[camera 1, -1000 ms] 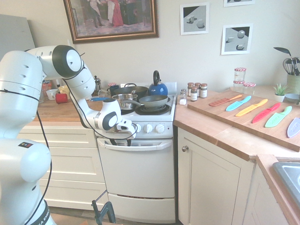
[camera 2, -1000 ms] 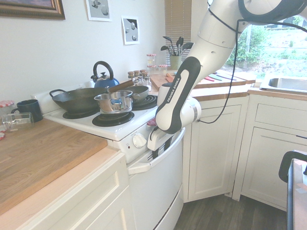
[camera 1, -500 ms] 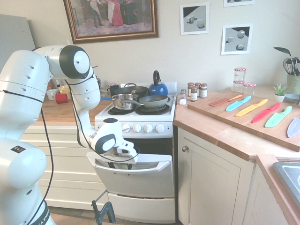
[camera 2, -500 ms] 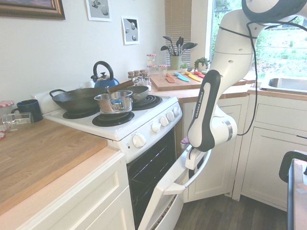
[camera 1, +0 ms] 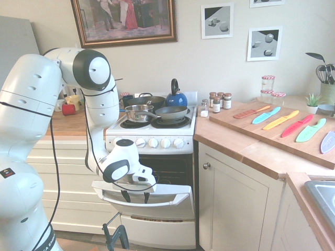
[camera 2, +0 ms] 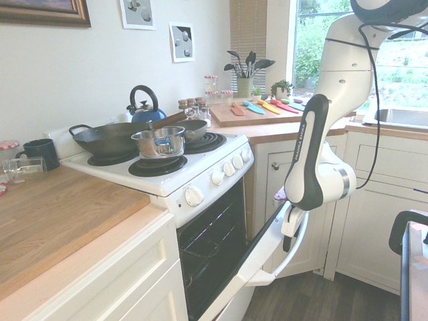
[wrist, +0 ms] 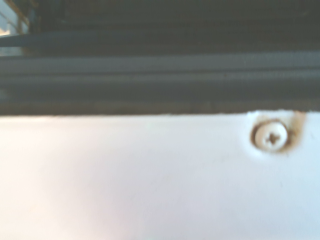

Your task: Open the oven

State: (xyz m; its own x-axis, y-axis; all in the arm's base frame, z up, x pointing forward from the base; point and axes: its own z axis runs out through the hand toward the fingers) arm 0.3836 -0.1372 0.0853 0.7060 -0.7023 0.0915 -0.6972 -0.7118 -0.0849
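Note:
The white oven [camera 1: 157, 142] stands between cream cabinets, and its door [camera 1: 162, 203] is swung partly down, baring the dark cavity [camera 2: 210, 247] with its racks. My gripper [camera 1: 136, 196] sits on the door's top edge at the bar handle [camera 1: 175, 201]. Its two dark fingers [camera 1: 125, 196] point down, spread apart along the bar. From the other side the gripper [camera 2: 289, 237] hangs behind the handle [camera 2: 297, 249]. The wrist view shows the door's white edge [wrist: 150, 175] with a screw [wrist: 270, 135] and blurred dark racks [wrist: 150, 65].
A cream cupboard with a round knob [camera 1: 207, 166] stands right of the oven, cream drawers [camera 1: 68, 183] to its left. Pans [camera 1: 170, 112] and a blue kettle [camera 1: 176, 98] sit on the hob. A board with coloured knives [camera 1: 282, 123] lies on the counter.
The door went from shut to partly open. My gripper travelled down and outward with the handle.

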